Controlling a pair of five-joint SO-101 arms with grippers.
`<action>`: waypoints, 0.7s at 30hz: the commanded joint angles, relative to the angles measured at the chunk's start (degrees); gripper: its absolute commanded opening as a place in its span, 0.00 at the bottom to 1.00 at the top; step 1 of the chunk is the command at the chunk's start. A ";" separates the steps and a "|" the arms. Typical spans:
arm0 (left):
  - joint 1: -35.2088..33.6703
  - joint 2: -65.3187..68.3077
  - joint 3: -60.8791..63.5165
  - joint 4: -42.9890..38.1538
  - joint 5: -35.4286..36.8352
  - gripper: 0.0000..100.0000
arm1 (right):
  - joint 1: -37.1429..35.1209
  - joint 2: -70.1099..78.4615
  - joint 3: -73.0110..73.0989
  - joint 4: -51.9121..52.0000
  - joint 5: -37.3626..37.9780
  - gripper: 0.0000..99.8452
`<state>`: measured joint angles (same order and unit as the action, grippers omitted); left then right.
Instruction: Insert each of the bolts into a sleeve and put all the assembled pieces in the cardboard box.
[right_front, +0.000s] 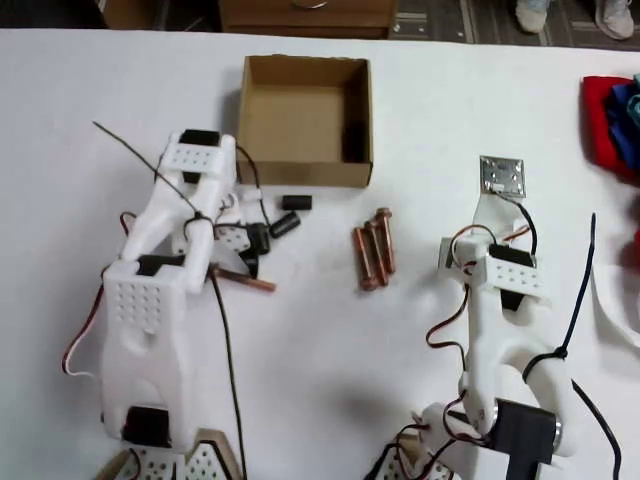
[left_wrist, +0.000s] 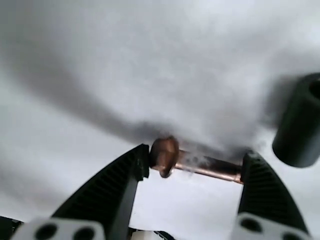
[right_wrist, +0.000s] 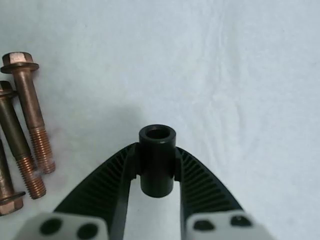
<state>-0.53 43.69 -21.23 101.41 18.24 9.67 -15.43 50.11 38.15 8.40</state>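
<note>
Left gripper (left_wrist: 196, 163): coppery bolt (left_wrist: 210, 168); right gripper (right_wrist: 156, 154): tubular sleeve (right_wrist: 157, 167).

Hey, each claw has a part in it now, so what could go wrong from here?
1. The bolt spans the gap of the left claw, head against one finger. Held that way, it could swivel or pop out.
2. The right claw pinches the sleeve only at its tips, so pushing a bolt in might tilt it.
</note>
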 joint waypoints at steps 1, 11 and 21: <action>2.20 -4.84 0.48 0.97 -0.35 0.24 | 0.48 -1.27 -0.26 -0.75 -0.44 0.02; 2.02 -15.91 1.01 0.88 10.90 0.18 | 0.57 -1.27 -0.35 -0.75 -0.44 0.02; 5.36 -15.65 10.59 -1.05 24.70 0.39 | 0.31 -1.27 -0.35 -0.75 -0.44 0.02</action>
<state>4.31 31.47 -10.86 101.41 39.16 9.67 -15.43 50.11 38.15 8.40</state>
